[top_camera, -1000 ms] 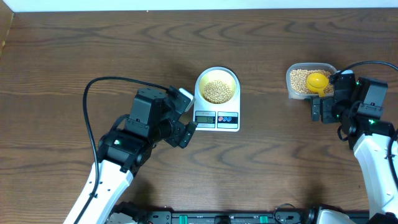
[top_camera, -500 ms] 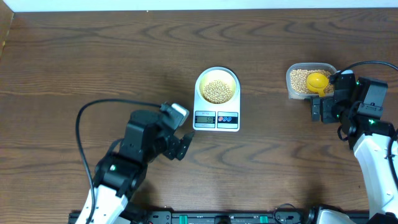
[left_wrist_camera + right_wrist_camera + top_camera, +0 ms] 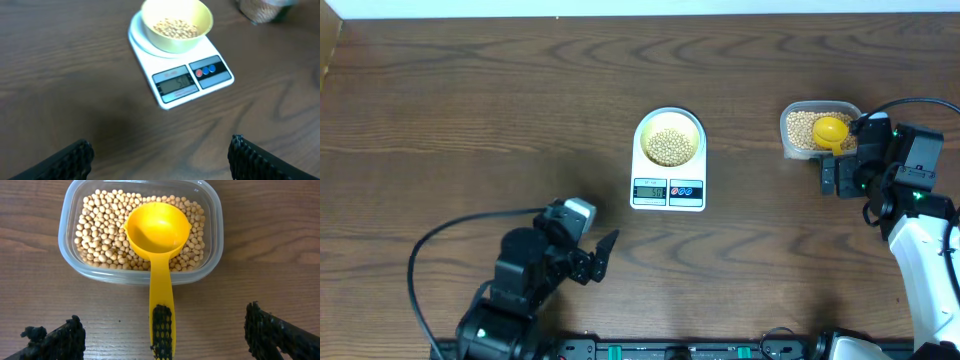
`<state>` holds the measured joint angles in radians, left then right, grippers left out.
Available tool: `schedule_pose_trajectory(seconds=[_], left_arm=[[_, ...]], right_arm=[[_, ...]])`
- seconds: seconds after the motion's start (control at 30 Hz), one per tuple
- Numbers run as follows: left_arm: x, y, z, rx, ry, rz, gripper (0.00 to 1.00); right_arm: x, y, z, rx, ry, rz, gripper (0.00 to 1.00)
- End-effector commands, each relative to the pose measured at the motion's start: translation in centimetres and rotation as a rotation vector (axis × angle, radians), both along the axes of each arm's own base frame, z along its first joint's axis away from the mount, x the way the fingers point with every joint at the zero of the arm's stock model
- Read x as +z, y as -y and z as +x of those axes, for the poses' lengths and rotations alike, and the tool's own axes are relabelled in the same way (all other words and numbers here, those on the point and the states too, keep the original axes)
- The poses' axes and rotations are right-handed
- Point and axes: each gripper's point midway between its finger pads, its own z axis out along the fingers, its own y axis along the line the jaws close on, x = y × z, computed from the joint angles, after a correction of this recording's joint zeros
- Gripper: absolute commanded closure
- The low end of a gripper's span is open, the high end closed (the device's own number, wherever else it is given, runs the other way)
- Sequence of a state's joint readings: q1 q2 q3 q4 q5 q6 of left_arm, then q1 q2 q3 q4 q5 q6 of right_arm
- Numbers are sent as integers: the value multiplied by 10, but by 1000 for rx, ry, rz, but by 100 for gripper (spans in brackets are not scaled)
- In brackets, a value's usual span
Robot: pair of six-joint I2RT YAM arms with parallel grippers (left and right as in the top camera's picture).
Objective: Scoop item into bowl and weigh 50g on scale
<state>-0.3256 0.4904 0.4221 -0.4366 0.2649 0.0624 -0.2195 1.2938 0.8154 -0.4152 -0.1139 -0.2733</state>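
Note:
The pale-yellow bowl (image 3: 643, 128) stands on the white scale (image 3: 668, 191) at the table's middle, with a layer of tan beans (image 3: 668, 146) inside. In the left wrist view the bowl (image 3: 150, 36), its beans (image 3: 175, 28) and the scale (image 3: 192, 82) lie well ahead of my open, empty left gripper (image 3: 160, 157). That left gripper (image 3: 592, 240) sits near the front edge, left of the scale. My right gripper (image 3: 162, 336) is open, its fingers wide on either side of the yellow scoop (image 3: 157, 227) and not touching its handle. The scoop's cup rests on beans (image 3: 100, 240).
A clear plastic container (image 3: 788, 135) at the right holds the bean supply and the yellow scoop (image 3: 831, 130); my right gripper (image 3: 847, 152) is just below and right of it. In the right wrist view, the container's rim (image 3: 67, 225) lies ahead. A black cable (image 3: 430, 240) loops beside the left arm.
My left arm has drawn back from beside the scale toward the front-left of the table, gripper still open. The right arm, scoop, bowl and scale have not moved.

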Motion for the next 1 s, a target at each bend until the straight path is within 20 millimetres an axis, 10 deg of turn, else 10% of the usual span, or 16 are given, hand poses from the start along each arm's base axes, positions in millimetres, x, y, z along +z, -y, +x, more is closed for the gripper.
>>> schedule_pose_trajectory(seconds=[0.0, 0.97], left_arm=[[1, -8, -2, 59, 22, -63, 12], [22, -40, 15, 214, 405, -160, 12]], right_arm=[[5, 1, 0, 3, 13, -11, 1], [5, 1, 0, 3, 13, -11, 1]])
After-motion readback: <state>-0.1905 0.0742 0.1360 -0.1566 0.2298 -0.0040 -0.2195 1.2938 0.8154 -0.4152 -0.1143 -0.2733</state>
